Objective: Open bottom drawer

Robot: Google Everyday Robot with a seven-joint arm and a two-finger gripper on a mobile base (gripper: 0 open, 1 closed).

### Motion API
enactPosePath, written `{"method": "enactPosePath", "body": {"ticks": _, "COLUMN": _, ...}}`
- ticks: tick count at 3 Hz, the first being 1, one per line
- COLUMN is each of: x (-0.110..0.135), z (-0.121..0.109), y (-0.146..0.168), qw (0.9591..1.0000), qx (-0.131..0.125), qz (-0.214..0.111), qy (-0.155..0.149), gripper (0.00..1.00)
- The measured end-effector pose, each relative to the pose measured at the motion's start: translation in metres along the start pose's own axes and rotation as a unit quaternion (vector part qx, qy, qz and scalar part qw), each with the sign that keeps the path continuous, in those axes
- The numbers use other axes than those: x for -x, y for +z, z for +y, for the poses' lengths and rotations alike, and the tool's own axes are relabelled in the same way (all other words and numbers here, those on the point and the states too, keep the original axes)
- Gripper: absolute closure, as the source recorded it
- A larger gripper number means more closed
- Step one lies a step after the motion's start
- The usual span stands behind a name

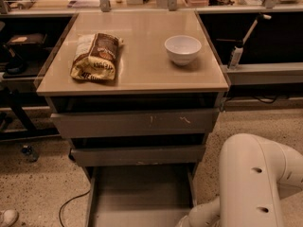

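Observation:
The bottom drawer (141, 193) of the small cabinet stands pulled out toward me, its shallow grey tray interior showing down to the lower edge of the camera view. Its flat front is cut off below the view. Above it sit the mid-sized grey front (137, 155) and the tallest grey front with pale scratch marks (137, 123). My white arm (255, 183) fills the lower right, and its wrist (201, 216) reaches down beside the drawer's right side. The gripper is out of view below the lower edge.
A brown and yellow snack bag (96, 56) and a white bowl (182, 48) lie on the beige cabinet top (142, 74). Dark shelving stands on both sides. A cable (71, 205) runs on the speckled floor at the left, with a bottle (29, 152) nearby.

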State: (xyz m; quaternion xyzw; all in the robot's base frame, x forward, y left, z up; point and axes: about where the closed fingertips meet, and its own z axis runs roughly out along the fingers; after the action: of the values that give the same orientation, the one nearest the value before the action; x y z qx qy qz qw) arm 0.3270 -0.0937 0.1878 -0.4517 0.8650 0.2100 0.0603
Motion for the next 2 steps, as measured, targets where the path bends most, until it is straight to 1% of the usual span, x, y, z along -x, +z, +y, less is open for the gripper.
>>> {"method": "enactPosePath", "body": {"ticks": 1, "x": 0.0016, "z": 0.0008, "y": 0.0008, "qw": 1.0, "qx": 0.0, "qz": 0.0, "qy": 0.0, "gripper": 1.0}}
{"method": "enactPosePath", "body": {"ticks": 2, "x": 0.0016, "z": 0.0008, "y": 0.0008, "qw": 1.0, "qx": 0.0, "qz": 0.0, "qy": 0.0, "gripper": 0.81}}
